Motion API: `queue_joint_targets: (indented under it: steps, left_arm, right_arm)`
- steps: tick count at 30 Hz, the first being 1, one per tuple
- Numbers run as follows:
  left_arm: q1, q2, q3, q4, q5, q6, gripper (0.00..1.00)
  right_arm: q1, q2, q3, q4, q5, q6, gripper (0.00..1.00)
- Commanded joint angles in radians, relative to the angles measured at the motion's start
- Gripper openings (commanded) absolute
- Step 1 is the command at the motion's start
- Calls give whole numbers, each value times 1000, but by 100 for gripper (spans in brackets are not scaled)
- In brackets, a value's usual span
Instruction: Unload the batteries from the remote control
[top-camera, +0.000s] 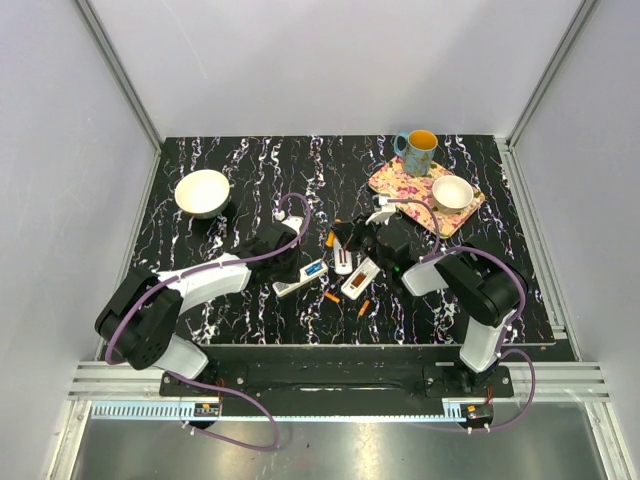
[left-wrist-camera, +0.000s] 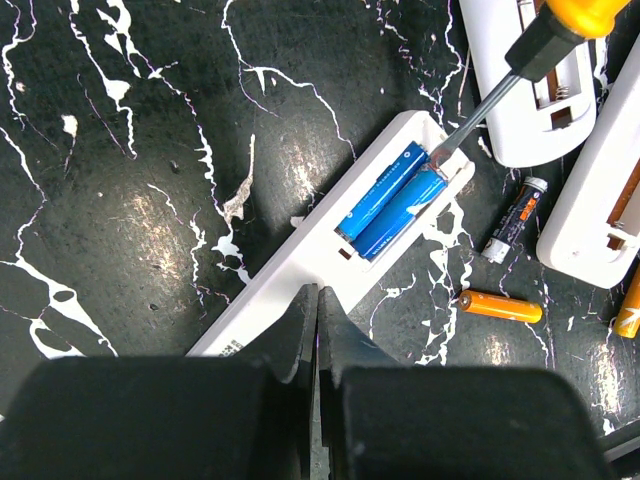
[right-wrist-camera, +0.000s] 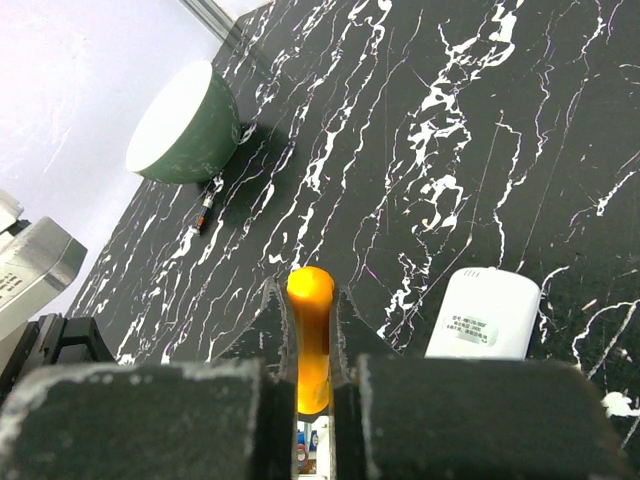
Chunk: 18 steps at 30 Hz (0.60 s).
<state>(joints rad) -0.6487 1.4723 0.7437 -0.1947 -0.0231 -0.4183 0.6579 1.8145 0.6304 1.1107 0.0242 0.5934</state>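
A white remote control (left-wrist-camera: 300, 260) lies open with two blue batteries (left-wrist-camera: 392, 200) in its bay; in the top view it is the remote (top-camera: 298, 280) left of centre. My left gripper (left-wrist-camera: 318, 292) is shut and empty, its tips resting on the remote's lower end. My right gripper (right-wrist-camera: 310, 290) is shut on the orange handle of a screwdriver (right-wrist-camera: 310, 330). The screwdriver's metal tip (left-wrist-camera: 442, 155) touches the far end of the blue batteries. Loose orange batteries (left-wrist-camera: 500, 305) lie on the table beside the remote, and one black-and-white battery (left-wrist-camera: 515, 220).
Two more white remotes (left-wrist-camera: 530, 100) (left-wrist-camera: 600, 215) lie open just right of the first. A green-sided bowl (top-camera: 203, 192) stands back left with a small battery (right-wrist-camera: 205, 210) near it. A patterned tray (top-camera: 400, 180) holds a mug (top-camera: 418, 152) and a small bowl (top-camera: 452, 192).
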Motion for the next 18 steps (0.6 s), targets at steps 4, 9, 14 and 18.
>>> queue_joint_targets:
  steps: [4,9,14,18]
  left_arm:
    - [7,37,-32,-115,2,24,0]
    - [7,40,-30,-115,2,24,0]
    - [7,40,-30,-114,2,24,0]
    - [7,39,-30,-118,0,23,0]
  right_arm:
    - [39,-32,43,24,-141,112,0]
    - [54,-29,52,14,-153,123,0]
    - [75,-15,54,0,-158,121,0]
    - [82,6,55,-3,-149,114,0]
